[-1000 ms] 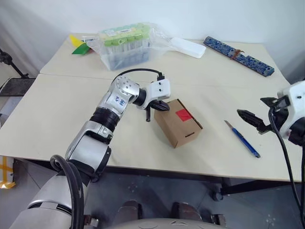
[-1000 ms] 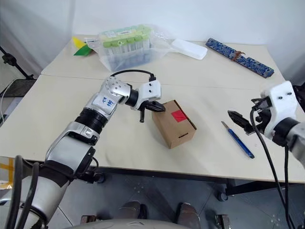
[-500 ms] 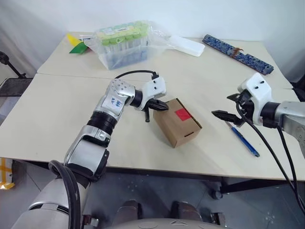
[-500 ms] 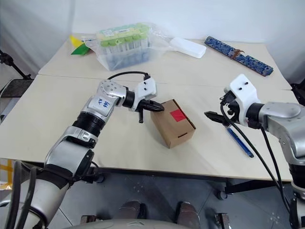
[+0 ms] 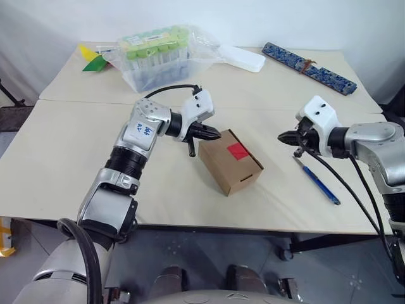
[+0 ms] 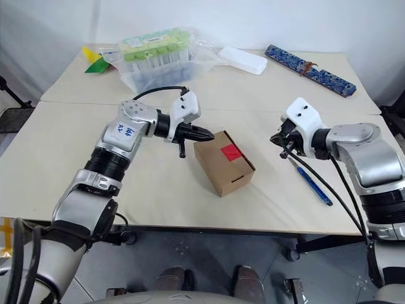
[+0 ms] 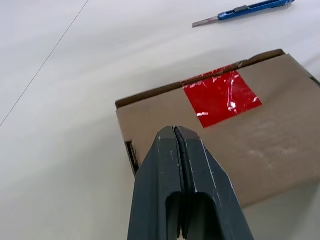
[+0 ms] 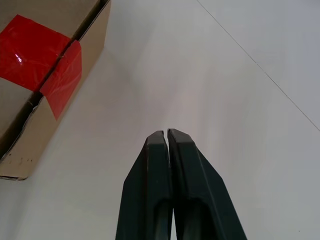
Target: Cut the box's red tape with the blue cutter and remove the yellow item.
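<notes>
brown cardboard, the box (image 5: 230, 162) sits near the middle of the table (image 5: 63, 158), its flaps down and the red tape (image 5: 238, 151) cut through along the seam and folding over one edge. my left end effector (image 5: 212, 134) has its fingers pressed together with nothing between them, tip just at the box's upper corner on my left side. my right end effector (image 5: 283, 137) is pinched closed on nothing too, hovering over bare table between the box and the blue cutter (image 5: 316, 181). the cutter lies flat on the table to my right, well apart from the box, blade end pointing away from me.
</notes>
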Motion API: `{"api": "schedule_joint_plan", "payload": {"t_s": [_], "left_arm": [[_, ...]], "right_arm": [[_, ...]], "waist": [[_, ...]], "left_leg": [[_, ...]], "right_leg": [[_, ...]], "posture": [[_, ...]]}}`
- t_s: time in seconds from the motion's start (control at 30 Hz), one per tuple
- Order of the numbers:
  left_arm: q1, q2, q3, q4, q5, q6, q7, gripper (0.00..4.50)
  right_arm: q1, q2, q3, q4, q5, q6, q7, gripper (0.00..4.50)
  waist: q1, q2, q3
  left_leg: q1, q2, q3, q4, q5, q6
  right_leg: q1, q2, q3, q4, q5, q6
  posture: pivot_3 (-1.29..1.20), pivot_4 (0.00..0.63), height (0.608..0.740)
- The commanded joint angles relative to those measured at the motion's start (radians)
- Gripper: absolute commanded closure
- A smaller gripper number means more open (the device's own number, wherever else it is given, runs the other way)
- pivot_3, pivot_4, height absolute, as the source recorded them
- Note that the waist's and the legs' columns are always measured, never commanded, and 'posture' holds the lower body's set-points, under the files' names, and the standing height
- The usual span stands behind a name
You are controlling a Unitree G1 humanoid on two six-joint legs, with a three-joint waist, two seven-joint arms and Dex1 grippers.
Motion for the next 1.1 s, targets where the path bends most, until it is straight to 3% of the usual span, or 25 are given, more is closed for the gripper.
{"api": "schedule_joint_plan", "payload": {"t_s": [0.03,0.17,0.47,0.53,0.6,0.8,0.97,1.1], "left_arm": [[0.011,0.043,0.023,-0.105,-0.036,0.066,-0.015,4.5],[0.062,0.117,0.028,-0.206,-0.053,0.163,-0.025,4.5],[0.197,0.234,0.059,-0.449,-0.109,0.405,0.028,4.5],[0.244,0.239,0.062,-0.512,-0.125,0.452,0.051,4.5],[0.29,0.24,0.057,-0.572,-0.142,0.492,0.069,4.5],[0.377,0.197,0.029,-0.687,-0.189,0.573,0.129,4.5],[0.391,0.151,0.019,-0.677,-0.211,0.573,0.18,4.5],[0.386,0.122,0.006,-0.628,-0.212,0.536,0.204,4.5]], "right_arm": [[-0.05,0.024,0.001,-0.006,-0.013,0.008,0.019,4.3],[-0.054,0.045,0.022,0.006,-0.04,0.012,0.031,3.25],[-0.072,0.086,0.025,0.045,-0.081,0.001,0.03,0.1],[-0.073,0.098,0.038,0.046,-0.083,0.004,0.047,0.3],[-0.076,0.112,0.047,0.059,-0.09,-0.004,0.053,0.76],[-0.096,0.149,0.077,0.138,-0.135,-0.048,0.069,2.83],[-0.098,0.169,0.113,0.184,-0.171,-0.069,0.09,4.48],[-0.073,0.165,0.131,0.132,-0.171,-0.047,0.121,4.48]], "waist": [[-0.001,0.0,0.001],[-0.003,0.001,0.001],[0.0,0.001,0.002],[0.0,0.001,0.002],[-0.002,0.001,0.002],[-0.001,0.001,0.002],[-0.001,0.001,0.002],[-0.001,0.001,0.002]], "left_leg": [[0.0,0.0,0.0,0.0,0.0,0.0],[0.0,0.001,0.0,0.0,0.0,-0.001],[0.0,0.001,-0.001,0.0,0.0,-0.001],[0.0,0.001,-0.001,0.0,0.0,-0.001],[0.0,0.001,-0.001,0.0,0.0,-0.001],[0.0,0.001,-0.001,0.0,0.0,-0.002],[0.0,0.001,-0.001,0.0,0.0,-0.002],[0.001,0.001,-0.001,0.0,0.0,-0.002]], "right_leg": [[0.0,0.0,0.0,0.0,0.0,0.0],[0.0,0.0,0.0,0.001,0.0,0.0],[0.0,0.0,0.0,0.001,0.0,0.0],[0.0,0.0,0.0,0.001,0.0,0.0],[0.0,0.0,0.0,0.001,0.0,0.0],[0.0,0.001,0.001,0.002,0.0,0.0],[0.0,0.001,0.001,0.002,0.0,0.0],[0.0,0.001,0.001,0.002,0.0,0.0]], "posture": [[0.0,0.15,0.74],[0.0,0.15,0.74],[0.0,0.15,0.74],[0.0,0.15,0.74],[0.0,0.15,0.74],[0.0,0.15,0.74],[0.0,0.15,0.74],[0.0,0.15,0.74]]}}
